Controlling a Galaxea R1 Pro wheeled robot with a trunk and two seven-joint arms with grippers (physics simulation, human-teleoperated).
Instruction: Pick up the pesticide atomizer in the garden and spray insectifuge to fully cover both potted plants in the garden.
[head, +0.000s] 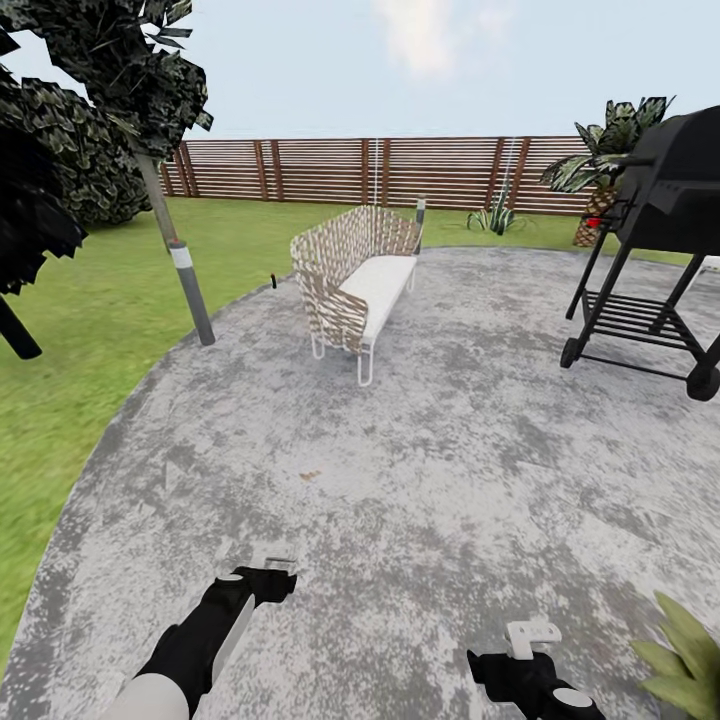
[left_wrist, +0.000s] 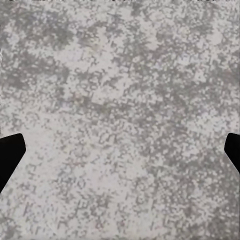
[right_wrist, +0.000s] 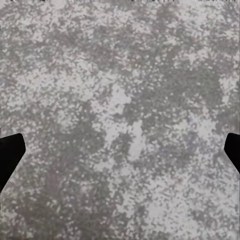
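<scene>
Both hands, left (head: 262, 572) and right (head: 530, 640), seemingly spread, hang over grey paving (head: 420, 460).

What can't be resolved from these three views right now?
- Small dark object at the lawn edge left of the wicker sofa: too small to identify, head view.
- Grill: cut off by the right edge, head view.
- Leafy plant: clipped by the bottom right corner, head view.
- Left gripper and right gripper: fingers barely enter the wrist views' edges, over grey paving.

Grey mottled paving (head: 430, 470) carries wicker bench (head: 355, 275), black grill cart (head: 660, 250); lawn (head: 90, 330) borders it.
</scene>
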